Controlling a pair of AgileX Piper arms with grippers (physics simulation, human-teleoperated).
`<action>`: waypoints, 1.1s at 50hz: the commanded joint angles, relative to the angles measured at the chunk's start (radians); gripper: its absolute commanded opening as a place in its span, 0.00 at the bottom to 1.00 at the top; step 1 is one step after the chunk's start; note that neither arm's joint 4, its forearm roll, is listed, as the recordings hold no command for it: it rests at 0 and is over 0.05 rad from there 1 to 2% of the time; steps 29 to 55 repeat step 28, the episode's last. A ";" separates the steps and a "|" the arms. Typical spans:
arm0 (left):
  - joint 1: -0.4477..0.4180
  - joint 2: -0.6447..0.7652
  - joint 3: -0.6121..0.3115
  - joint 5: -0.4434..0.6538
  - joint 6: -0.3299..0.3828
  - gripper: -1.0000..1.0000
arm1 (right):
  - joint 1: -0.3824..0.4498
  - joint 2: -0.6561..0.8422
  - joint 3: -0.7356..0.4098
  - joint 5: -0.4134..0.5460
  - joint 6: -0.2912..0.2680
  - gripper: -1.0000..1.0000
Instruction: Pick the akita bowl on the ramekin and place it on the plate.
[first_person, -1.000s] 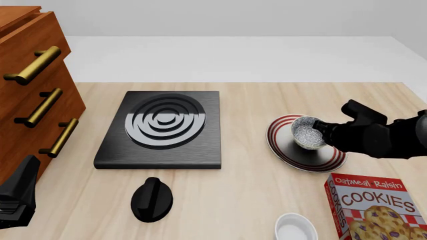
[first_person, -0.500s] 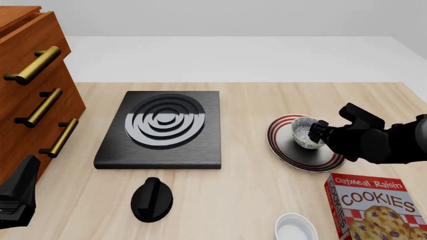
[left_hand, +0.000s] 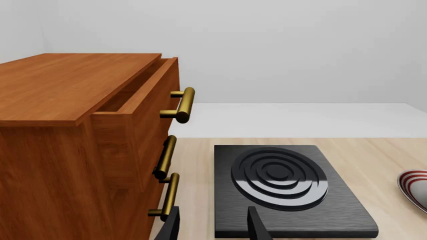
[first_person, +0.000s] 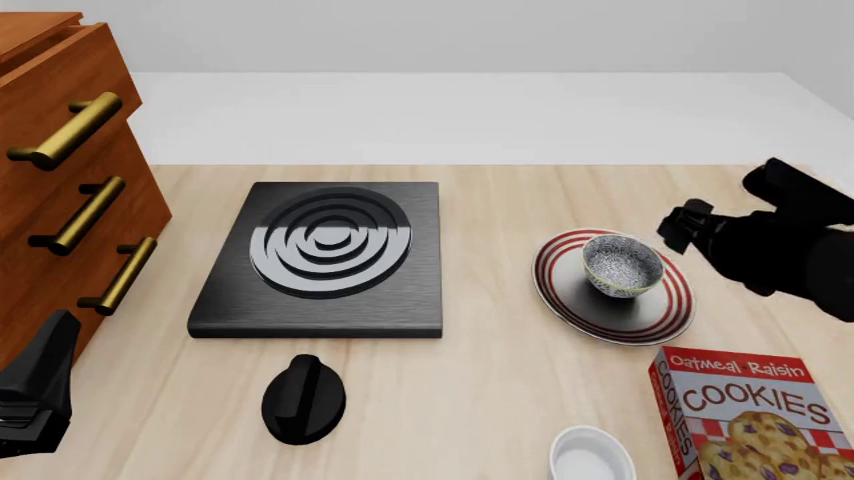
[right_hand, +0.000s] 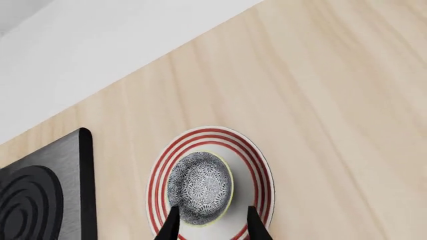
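Observation:
The akita bowl (first_person: 622, 265), speckled dark inside with a pale rim, sits upright in the middle of the red-ringed plate (first_person: 674, 310). My right gripper (first_person: 683, 225) hovers above and to the right of it, open and holding nothing. In the right wrist view the bowl (right_hand: 199, 186) rests on the plate (right_hand: 259, 165) just beyond the spread fingertips of that gripper (right_hand: 212, 227). The plain white ramekin (first_person: 591, 461) stands alone at the near table edge. My left gripper (first_person: 54, 345) idles open at the far left, and the left wrist view shows this gripper (left_hand: 212, 227) with nothing in it.
A black stove plate (first_person: 327, 255) lies at the table's centre, with a black knob (first_person: 304, 398) in front of it. A wooden drawer cabinet (first_person: 67, 190) fills the left side. A cookie box (first_person: 754, 415) lies right of the ramekin.
My right gripper has let go of the bowl and pulled up and back to the right. The bowl stays on the plate. The left arm has not moved.

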 joint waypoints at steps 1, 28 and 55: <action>0.000 0.000 0.000 0.000 0.000 1.00 | 0.003 -0.191 0.022 0.107 -0.010 1.00; 0.000 0.000 0.000 0.000 0.000 1.00 | -0.019 -1.059 -0.190 0.721 -0.243 1.00; 0.000 0.000 0.000 0.000 0.000 1.00 | -0.019 -1.059 -0.190 0.721 -0.243 1.00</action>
